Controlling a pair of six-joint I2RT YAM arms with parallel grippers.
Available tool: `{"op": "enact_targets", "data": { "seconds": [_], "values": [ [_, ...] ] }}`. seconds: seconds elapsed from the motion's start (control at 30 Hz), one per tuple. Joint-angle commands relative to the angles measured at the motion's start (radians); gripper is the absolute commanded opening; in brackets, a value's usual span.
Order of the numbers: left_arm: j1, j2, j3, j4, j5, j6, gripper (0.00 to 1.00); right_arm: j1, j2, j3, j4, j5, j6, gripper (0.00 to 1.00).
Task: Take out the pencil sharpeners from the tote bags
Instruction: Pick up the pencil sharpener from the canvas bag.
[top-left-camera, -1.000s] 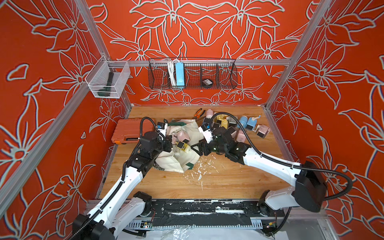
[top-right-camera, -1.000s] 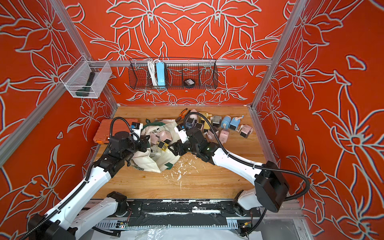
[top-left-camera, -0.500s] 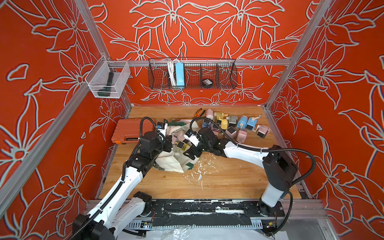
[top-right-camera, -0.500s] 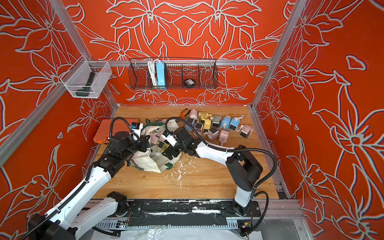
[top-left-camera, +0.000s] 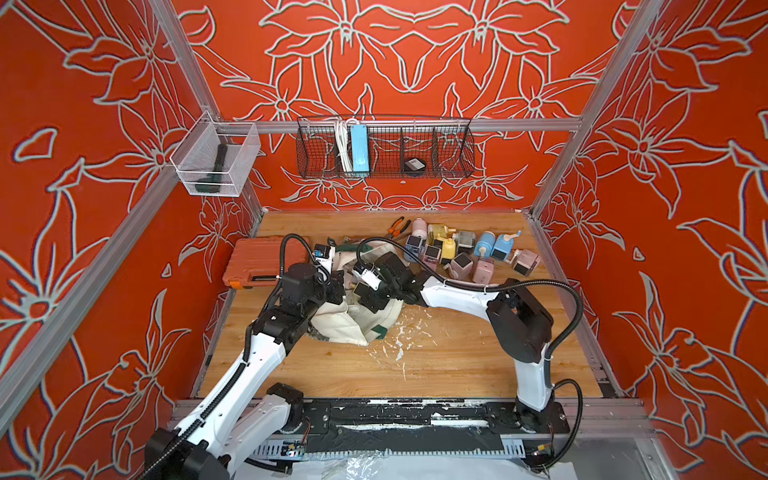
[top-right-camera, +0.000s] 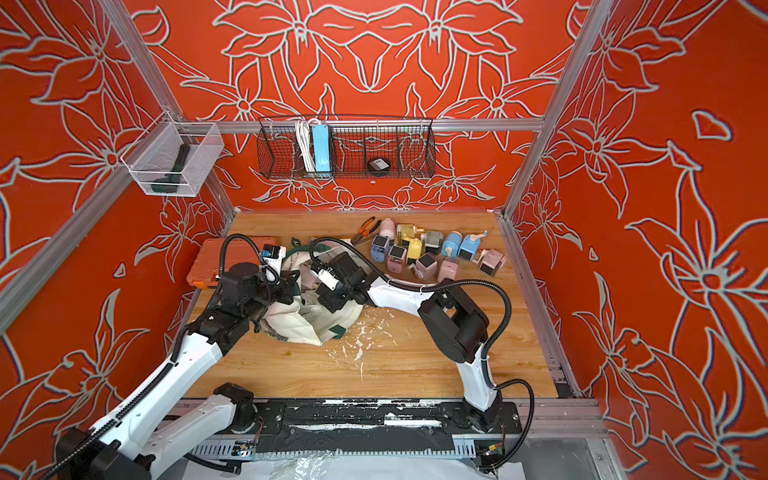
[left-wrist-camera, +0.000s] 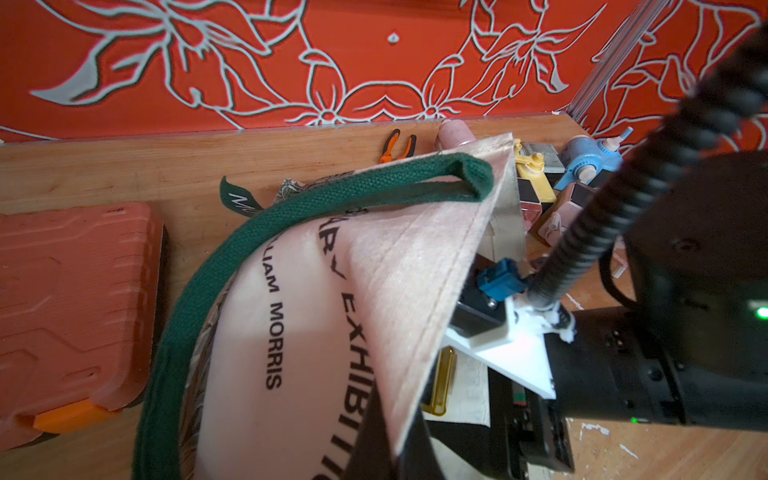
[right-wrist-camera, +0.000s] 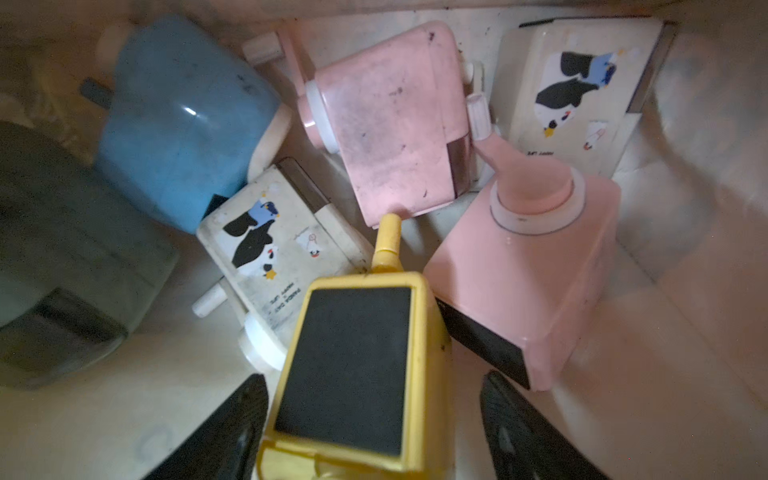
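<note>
The cream tote bag (top-left-camera: 345, 324) (top-right-camera: 291, 320) lies crumpled at the table's left middle. My left gripper (top-left-camera: 336, 291) (left-wrist-camera: 390, 440) is shut on the bag's lettered edge (left-wrist-camera: 299, 332), holding it up. My right gripper (top-left-camera: 370, 299) (right-wrist-camera: 374, 380) is inside the bag, open, its fingers either side of a yellow pencil sharpener (right-wrist-camera: 353, 361); one finger touches it, the other stands off. Around it lie two pink (right-wrist-camera: 390, 124), a blue (right-wrist-camera: 183, 124), two white (right-wrist-camera: 274, 245) and a grey-green (right-wrist-camera: 62, 249) sharpener. Several sharpeners (top-left-camera: 457, 253) (top-right-camera: 424, 253) stand on the table at the back right.
An orange tool case (top-left-camera: 257, 266) lies left of the bag. Orange-handled pliers (top-left-camera: 397, 226) rest near the back wall. A wire basket (top-left-camera: 384, 151) and a clear bin (top-left-camera: 214, 166) hang on the walls. White scraps (top-left-camera: 399, 336) litter the wood beside the bag.
My right arm has swung left from beside the sharpeners on the table and its gripper has gone into the bag. The left gripper has kept its hold on the bag.
</note>
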Motion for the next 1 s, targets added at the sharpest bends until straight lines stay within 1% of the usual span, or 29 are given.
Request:
{"op": "enact_targets", "data": {
  "seconds": [0.0, 0.13, 0.23, 0.33, 0.43, 0.63, 0.77, 0.97],
  "values": [
    [-0.008, -0.003, -0.017, -0.03, -0.002, -0.001, 0.0, 0.014, 0.015, 0.024, -0.022, 0.059, -0.021, 0.78],
    [-0.008, -0.002, -0.017, -0.03, -0.002, -0.001, 0.0, 0.016, 0.018, 0.04, -0.03, 0.069, -0.011, 0.65],
    [-0.008, -0.002, -0.017, -0.03, -0.002, -0.001, 0.0, 0.017, 0.012, 0.044, -0.037, 0.057, -0.001, 0.61],
    [-0.008, -0.003, -0.017, -0.03, -0.002, -0.001, 0.0, 0.018, -0.006, 0.036, -0.039, 0.038, 0.014, 0.52],
    [-0.008, -0.005, -0.017, -0.03, -0.002, -0.001, 0.0, 0.017, -0.054, -0.005, -0.003, 0.015, 0.039, 0.46],
    [-0.008, -0.008, -0.017, -0.03, -0.002, -0.002, 0.0, 0.017, -0.163, -0.086, 0.048, -0.033, 0.092, 0.41],
    [-0.008, -0.01, -0.017, -0.031, -0.003, -0.003, 0.0, 0.017, -0.261, -0.153, 0.078, -0.048, 0.129, 0.39],
    [-0.009, -0.013, -0.017, -0.031, 0.001, -0.003, 0.0, 0.011, -0.45, -0.284, 0.097, 0.023, 0.16, 0.37]
  ]
}}
